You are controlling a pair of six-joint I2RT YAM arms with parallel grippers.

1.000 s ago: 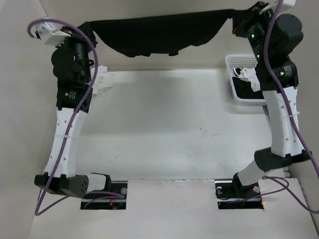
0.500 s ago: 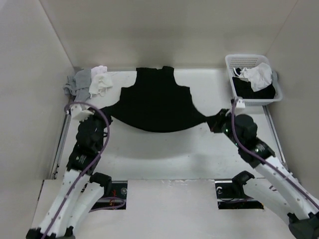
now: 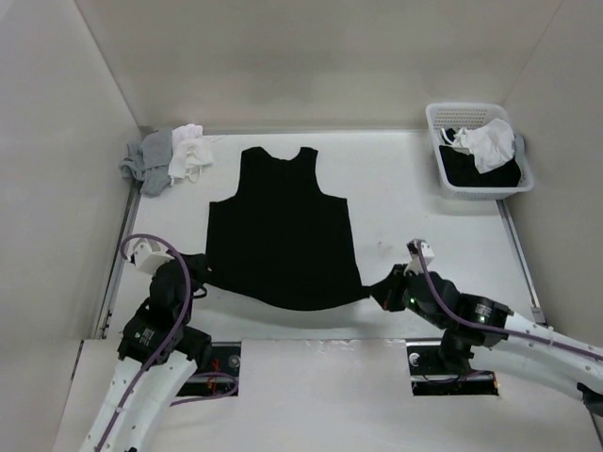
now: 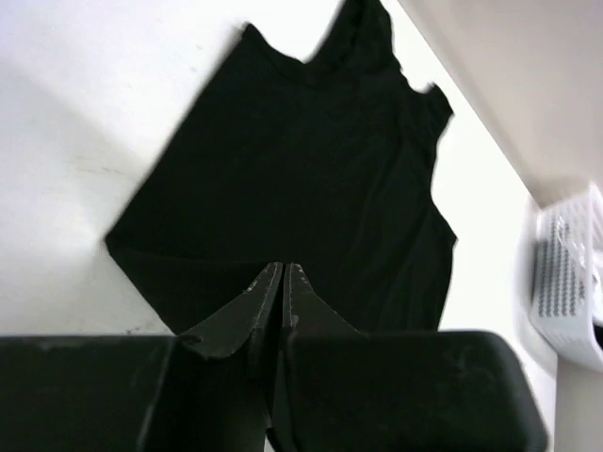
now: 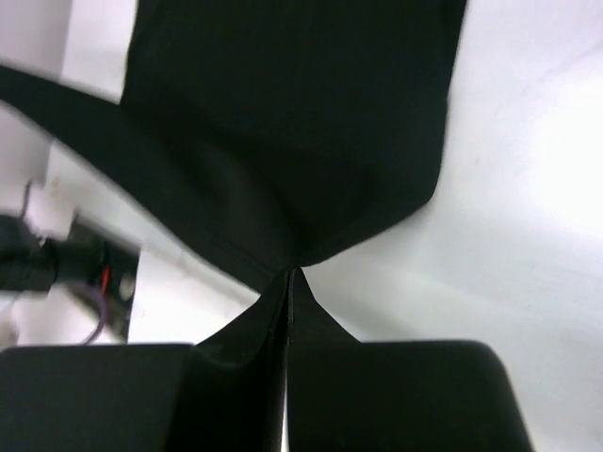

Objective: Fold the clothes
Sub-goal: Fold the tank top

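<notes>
The clothes, a black sleeveless top (image 3: 281,226), lie only partly on the white table, with the scooped neck down toward the far wall and the hem held up toward the arms. My left gripper (image 3: 199,274) is shut on the hem's left corner, well above the table. My right gripper (image 3: 381,288) is shut on the hem's right corner. In the left wrist view the closed fingertips (image 4: 283,269) sit over the black top (image 4: 311,160), which stretches away from them. In the right wrist view the black top (image 5: 283,122) narrows to a point pinched in the shut gripper (image 5: 292,273).
A white basket (image 3: 466,106) holding white and black garments stands at the back right; its wall (image 4: 565,273) shows in the left wrist view. A pile of small grey and white garments (image 3: 168,158) lies at the back left corner. Walls enclose the table on three sides.
Both arms have come down from high at the back and drawn toward the near edge, still gripping the hem corners. The top went from hanging stretched in the air to lying with only its neck end on the table.
</notes>
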